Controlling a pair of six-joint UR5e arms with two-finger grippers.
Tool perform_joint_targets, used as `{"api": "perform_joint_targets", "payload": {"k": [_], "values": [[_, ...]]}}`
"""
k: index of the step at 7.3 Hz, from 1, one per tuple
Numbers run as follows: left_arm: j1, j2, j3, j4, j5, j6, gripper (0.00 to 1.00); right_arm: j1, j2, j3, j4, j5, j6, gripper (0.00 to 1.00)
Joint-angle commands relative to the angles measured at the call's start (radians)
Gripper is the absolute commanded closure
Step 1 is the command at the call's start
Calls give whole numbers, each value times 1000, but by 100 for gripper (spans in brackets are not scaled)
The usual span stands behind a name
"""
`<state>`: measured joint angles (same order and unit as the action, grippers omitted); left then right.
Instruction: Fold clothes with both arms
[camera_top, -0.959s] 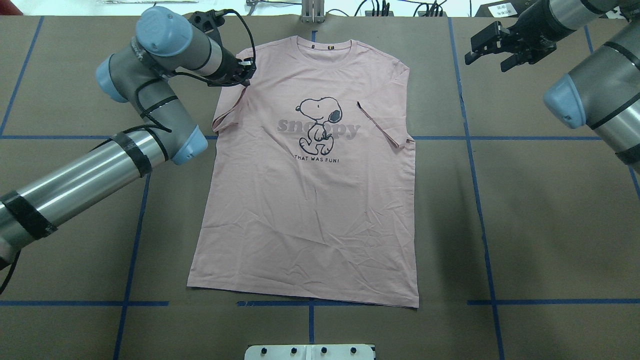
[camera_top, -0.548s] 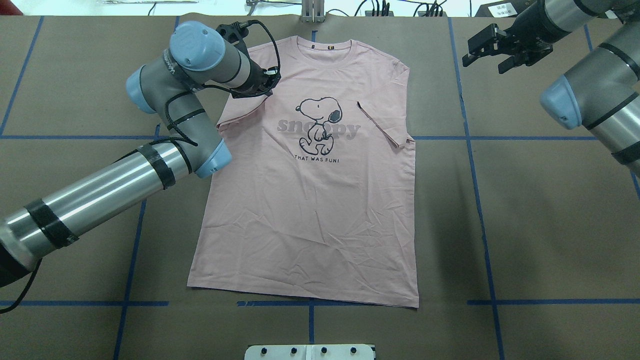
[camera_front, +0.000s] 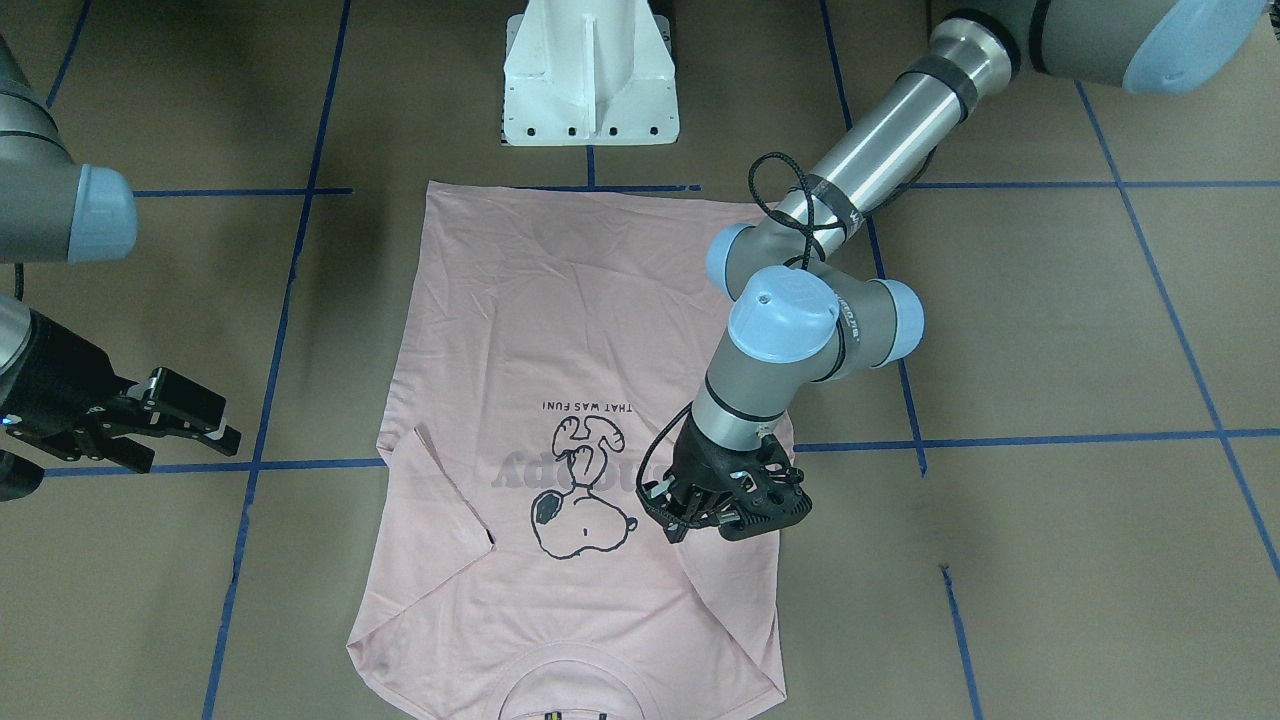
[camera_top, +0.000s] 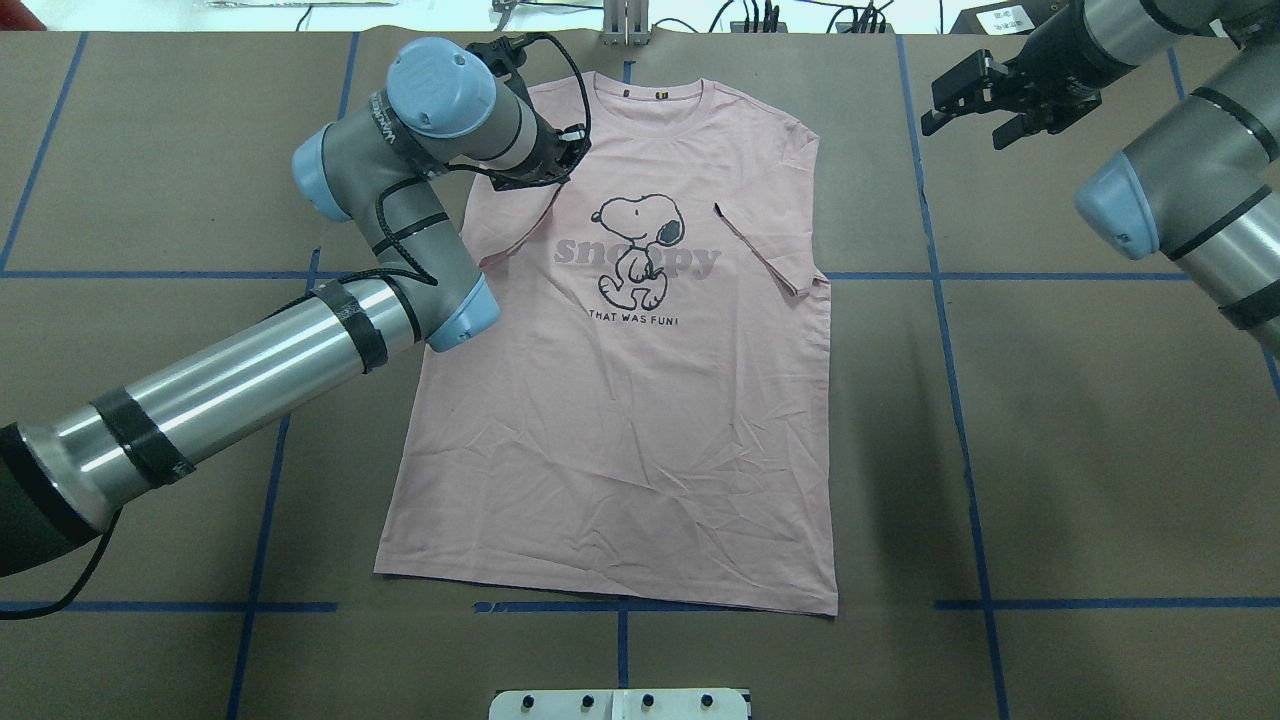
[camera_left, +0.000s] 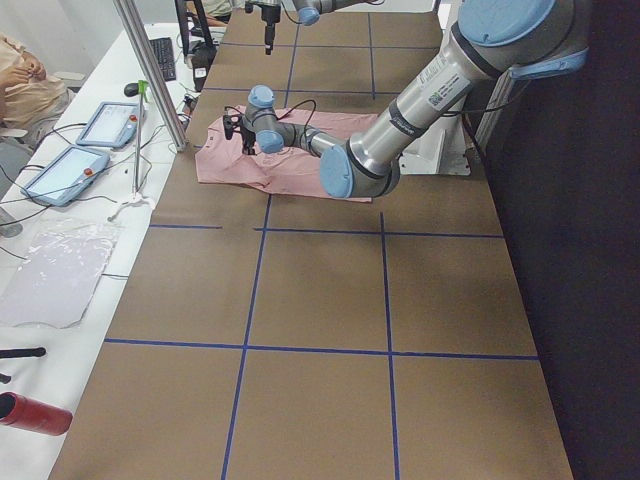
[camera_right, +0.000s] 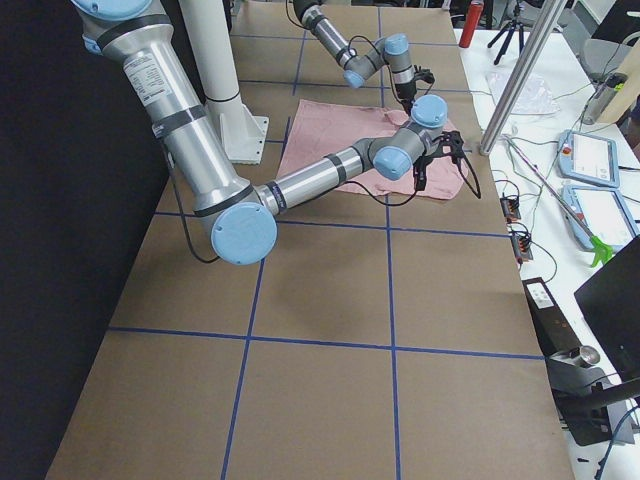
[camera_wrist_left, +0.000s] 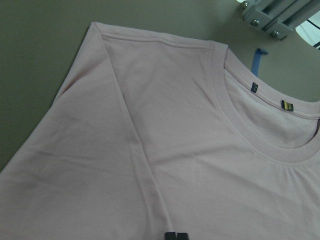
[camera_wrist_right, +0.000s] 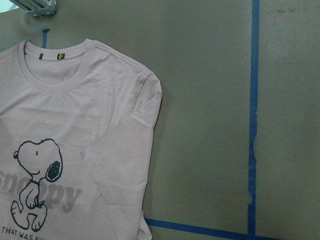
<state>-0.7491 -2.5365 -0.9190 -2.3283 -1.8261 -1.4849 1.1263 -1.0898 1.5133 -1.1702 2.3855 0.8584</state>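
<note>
Pink T-shirt (camera_top: 640, 420), one, lying print-up mid-bench (camera_top: 1080, 420), collar at the far edge, right sleeve folded in over the chest. Left hand (camera_top: 548, 168) clenched on the left sleeve's hem, the sleeve turned in toward the dog print (camera_top: 640, 250). The left wrist view shows the fingertips (camera_wrist_left: 171, 235) pinched together on cloth. Right hand (camera_top: 968, 125) released, holding nothing, above bare bench at far right of the shirt.
</note>
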Motion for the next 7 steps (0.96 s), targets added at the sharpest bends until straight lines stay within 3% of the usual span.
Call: {"api": "perform_joint_targets", "payload": {"k": [1, 2, 3, 5, 7], "values": [[-1, 4, -3, -2, 4, 0, 38, -11, 8, 1, 1, -3, 11, 0], [-6, 48, -77, 0, -5, 1, 32, -20, 17, 13, 3, -5, 66, 0], [-7, 176, -260, 1, -30, 1, 32, -63, 28, 56, 4, -49, 203, 0], [-35, 316, -459, 4, -131, 87, 33, -303, 19, 229, -8, -367, 522, 0], [-96, 511, -648, 4, -212, 295, 33, -489, -56, 345, -9, -529, 687, 1]]}}
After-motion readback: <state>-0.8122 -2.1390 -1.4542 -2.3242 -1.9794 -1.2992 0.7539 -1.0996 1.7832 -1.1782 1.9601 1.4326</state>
